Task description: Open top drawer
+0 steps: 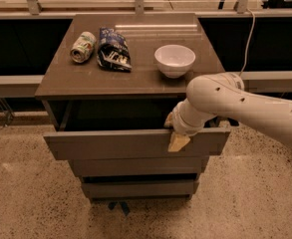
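The top drawer (110, 144) of a grey-brown cabinet stands pulled out towards me, its dark inside showing under the countertop. Its flat handleless front is wider than the two drawer fronts below it. My gripper (175, 132) hangs over the top edge of that front, right of middle, with one yellowish fingertip (178, 142) on the outside face and another behind the edge. My white arm comes in from the right.
On the cabinet top (135, 78) lie a tipped drink can (82, 47), a dark chip bag (113, 50) and a white bowl (174, 59). Two lower drawers (135, 167) are shut. A rail and cable run behind. Speckled floor lies all around.
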